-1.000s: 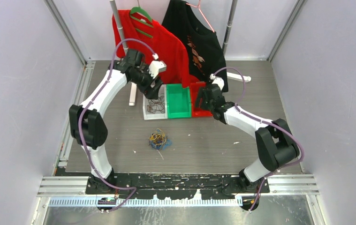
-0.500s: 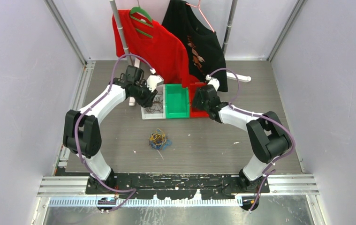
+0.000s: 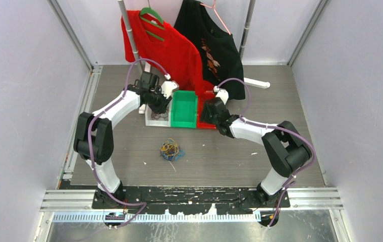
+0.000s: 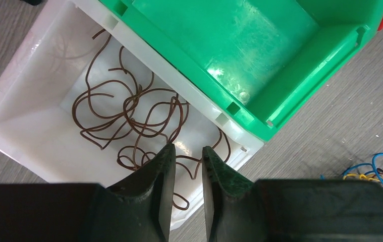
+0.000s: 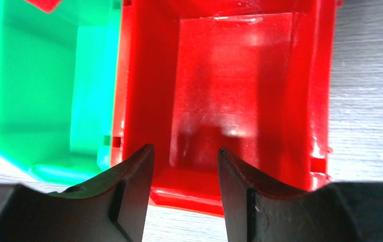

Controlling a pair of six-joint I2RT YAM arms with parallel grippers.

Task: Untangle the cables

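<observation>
The cables (image 3: 170, 150) lie as a fist-sized yellow, blue and dark clump on the grey table, in front of the bins; their edge shows in the left wrist view as cables (image 4: 378, 171). My left gripper (image 4: 187, 147) hangs over the near corner of the white bin (image 4: 22, 116), fingers a narrow gap apart with nothing between them. Loose brown wire (image 4: 128, 113) lies in that bin. My right gripper (image 5: 185, 147) stands open and empty over the near wall of the red bin (image 5: 239, 65). From above, left gripper (image 3: 160, 108) and right gripper (image 3: 205, 115) flank the green bin (image 3: 184, 110).
White, green and red bins stand side by side at mid-table. A red shirt (image 3: 164, 45) and a black shirt (image 3: 209, 40) hang on a rack at the back, with a white pole (image 3: 128, 30) beside them. Grey walls close in both sides.
My left gripper has come down over the white bin and narrowed a lot. The right gripper has moved left along the red bin and narrowed somewhat. The bins sit slightly further left.
</observation>
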